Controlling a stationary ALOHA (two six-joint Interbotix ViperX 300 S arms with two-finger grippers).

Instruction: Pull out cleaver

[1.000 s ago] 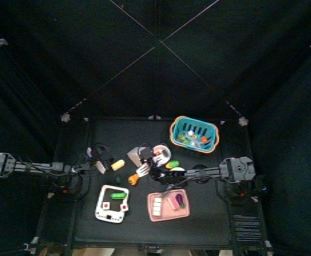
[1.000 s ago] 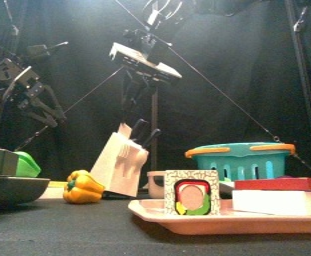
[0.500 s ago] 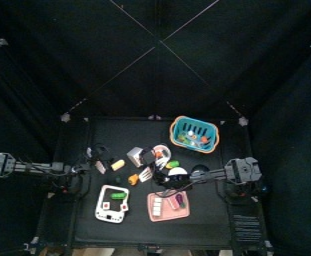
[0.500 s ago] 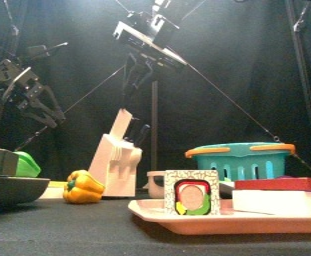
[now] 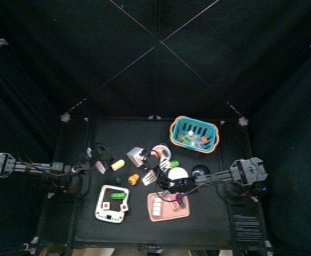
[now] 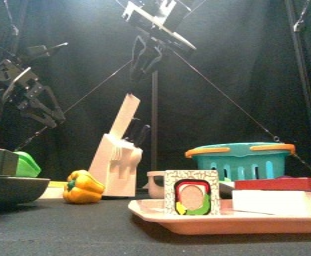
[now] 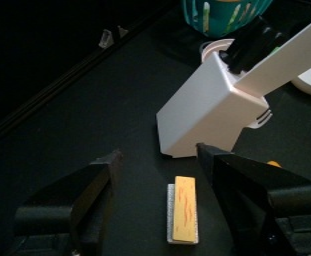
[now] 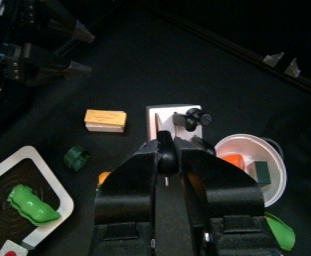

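The white knife block [image 6: 116, 163] stands left of the table's middle, also in the top view [image 5: 136, 156] and the left wrist view [image 7: 209, 118]. The cleaver's pale blade [image 6: 127, 116] sticks far up out of its slot, slanting; it also shows in the left wrist view [image 7: 289, 62]. My right gripper [image 6: 150, 60] hangs high above the block, shut on the cleaver's dark handle [image 8: 165, 165]. My left gripper [image 7: 158, 178] is open and empty, low over the table beside the block, above a small wooden block [image 7: 182, 208].
A teal basket [image 6: 238, 155] stands at the back right. A pink tray [image 6: 225, 212] with boxed food lies at the front right. A yellow pepper [image 6: 82, 185] and a dark plate [image 6: 8, 188] with green food are at the left. A white bowl [image 8: 251, 160] sits near the block.
My right gripper has risen and drawn the cleaver blade further out of the block. The block, tilted a second ago, has settled upright. The left arm has stayed still.
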